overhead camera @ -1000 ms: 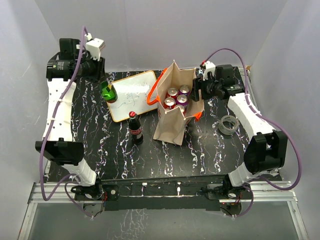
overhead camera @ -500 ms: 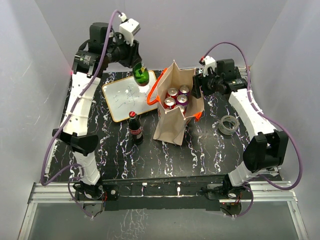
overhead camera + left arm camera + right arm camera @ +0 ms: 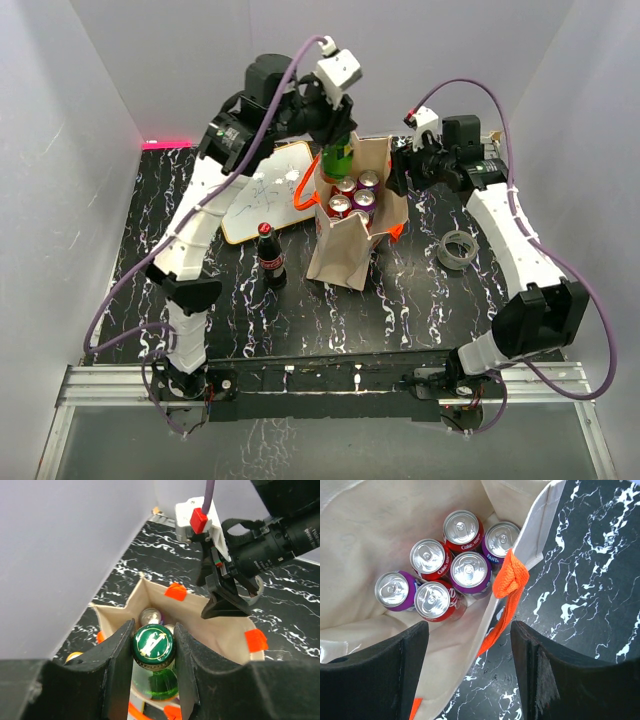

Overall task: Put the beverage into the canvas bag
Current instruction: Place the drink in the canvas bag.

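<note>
The canvas bag stands upright and open at mid-table, beige with orange handles. Several cola and Fanta cans sit on its bottom. My left gripper is shut on the cap and neck of a green glass bottle. It holds the bottle upright over the far left part of the bag's mouth. My right gripper is open, with the bag's right wall and handle between its jaws. In the top view the right gripper is at the bag's far right rim.
A cola bottle stands left of the bag. A framed whiteboard lies behind it. A tape roll lies right of the bag. White walls close in on the back and both sides.
My left arm has carried the green bottle rightward from the whiteboard's left end, across the board, to above the bag's mouth. My right gripper has stayed at the bag's right rim.
</note>
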Robot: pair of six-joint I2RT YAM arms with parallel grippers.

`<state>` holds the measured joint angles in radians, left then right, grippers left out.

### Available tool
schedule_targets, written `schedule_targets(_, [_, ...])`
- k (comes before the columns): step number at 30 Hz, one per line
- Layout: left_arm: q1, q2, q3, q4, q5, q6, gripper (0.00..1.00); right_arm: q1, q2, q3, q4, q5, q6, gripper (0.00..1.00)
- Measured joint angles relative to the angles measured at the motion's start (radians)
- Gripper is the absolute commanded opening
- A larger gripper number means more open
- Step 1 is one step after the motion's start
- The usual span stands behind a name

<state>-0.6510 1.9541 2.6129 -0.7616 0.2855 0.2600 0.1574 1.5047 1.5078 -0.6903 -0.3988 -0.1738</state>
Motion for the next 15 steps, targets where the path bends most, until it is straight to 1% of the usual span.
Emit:
schedule_targets(8, [-0.067,0.106,0.000,0.013,0.003,0.001,0.00,0.000,-0.112,-0.004,0.001,-0.016,-0.011,0.69])
schedule_targets(12, [-0.080,0.139,-0.028,0.012,0.008,-0.001,0.00,0.000,-0.158,-0.051,0.016,-0.018,-0.008,0.69])
schedule_targets(15, [-0.083,0.139,-0.063,0.006,0.042,-0.003,0.00,0.000,-0.169,-0.092,0.022,-0.009,-0.002,0.70])
